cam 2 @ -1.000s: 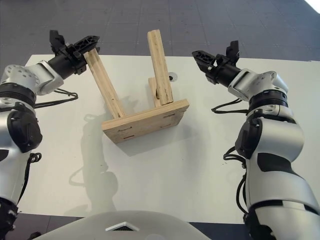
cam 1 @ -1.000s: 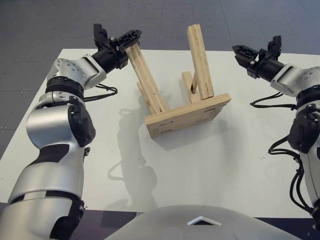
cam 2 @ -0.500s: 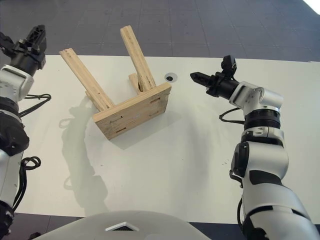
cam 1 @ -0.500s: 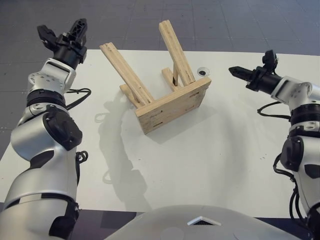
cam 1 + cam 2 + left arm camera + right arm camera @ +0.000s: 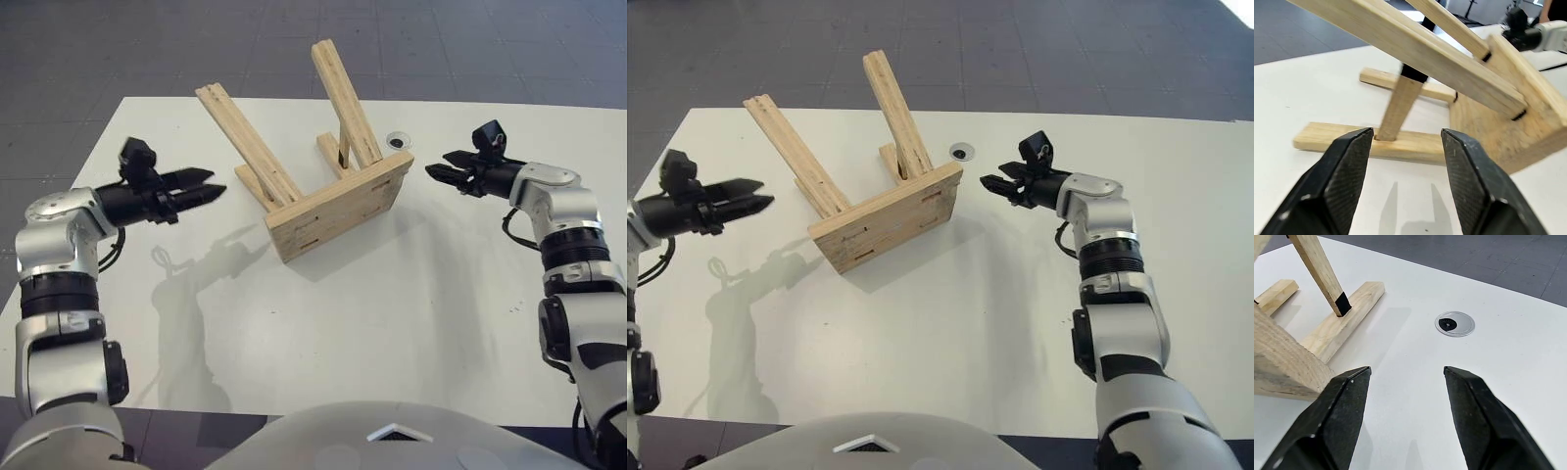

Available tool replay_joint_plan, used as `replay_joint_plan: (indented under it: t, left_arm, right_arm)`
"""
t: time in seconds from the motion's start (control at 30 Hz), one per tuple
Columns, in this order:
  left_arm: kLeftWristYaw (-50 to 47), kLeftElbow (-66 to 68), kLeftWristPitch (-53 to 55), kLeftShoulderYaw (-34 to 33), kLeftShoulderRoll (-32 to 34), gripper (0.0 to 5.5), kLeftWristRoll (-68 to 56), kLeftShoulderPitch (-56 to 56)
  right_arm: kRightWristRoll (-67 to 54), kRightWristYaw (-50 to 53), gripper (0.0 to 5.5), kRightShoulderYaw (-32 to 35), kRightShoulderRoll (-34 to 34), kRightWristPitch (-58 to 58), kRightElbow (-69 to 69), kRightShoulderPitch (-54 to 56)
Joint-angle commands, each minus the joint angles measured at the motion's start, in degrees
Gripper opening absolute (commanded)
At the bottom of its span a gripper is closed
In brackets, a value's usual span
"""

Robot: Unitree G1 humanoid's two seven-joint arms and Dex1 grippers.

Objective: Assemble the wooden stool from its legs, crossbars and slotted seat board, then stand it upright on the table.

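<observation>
Wooden stool (image 5: 328, 191) lies assembled on its side mid-table, legs slanting far-left. Left gripper (image 5: 217, 183) hovers near the legs, partly open and empty. Right gripper (image 5: 436, 165), also partly open, sits just beside the seat board (image 5: 343, 204). Likely best: grip both sides evenly and pivot it slowly onto its feet.

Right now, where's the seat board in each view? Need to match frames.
Left eye: seat board, mid-table.
Right eye: left of centre.
Left wrist: slab the sloping legs plug into.
Right wrist: wooden corner beside the flat-lying leg.
Shared landmark: crossbar pegged into that leg.
</observation>
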State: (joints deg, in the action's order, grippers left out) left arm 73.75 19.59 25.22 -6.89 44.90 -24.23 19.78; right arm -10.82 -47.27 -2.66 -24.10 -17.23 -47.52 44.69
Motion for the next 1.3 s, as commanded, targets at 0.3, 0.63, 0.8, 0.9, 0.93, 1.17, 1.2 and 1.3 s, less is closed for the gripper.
replay_joint_plan:
  t: [0.3, 0.63, 0.8, 0.9, 0.93, 1.17, 1.2, 1.3]
  left_arm:
    - [-12.8, -12.9, 3.9, 10.8, -6.6, 2.56, 6.8, -4.6]
    - [-9.7, -6.7, 0.0, 13.8, -7.7, 2.56, 9.6, -0.5]
    - [-6.8, -3.5, -2.9, 13.1, -5.3, 2.56, 10.2, 1.8]
    - [-4.0, -1.1, -5.4, 12.1, -4.2, 2.56, 9.3, 3.7]
    - [-2.9, -0.4, -6.0, 11.7, -4.2, 2.56, 8.6, 4.6]
    - [8.3, -3.9, -1.9, 11.1, -1.6, 2.56, 2.7, 7.8]
    - [8.4, -4.1, -1.7, 11.1, -1.8, 2.56, 2.6, 8.4]
    - [7.0, -3.8, -2.3, 11.7, -2.9, 2.56, 3.5, 9.2]
  right_arm:
    - [5.9, -7.6, 2.75, -3.9, 6.5, 9.3, -8.8, 6.1]
    - [3.8, -16.9, 2.75, -5.7, -4.1, -2.9, 22.4, -9.5]
    - [2.6, -14.2, 2.75, -1.8, -9.1, -8.1, 31.6, -16.0]
    - [1.8, -12.9, 2.75, 0.9, -11.9, -9.9, 32.9, -17.2]
    - [1.3, -13.1, 2.75, 1.6, -12.9, -10.3, 33.4, -17.8]
    - [-4.5, -22.6, 2.75, 3.2, -23.8, -17.0, 45.1, -25.1]
    - [-5.5, -23.0, 2.75, 3.7, -24.5, -17.7, 46.0, -25.2]
    - [-8.0, -23.8, 2.75, 3.4, -24.8, -19.5, 49.2, -25.4]
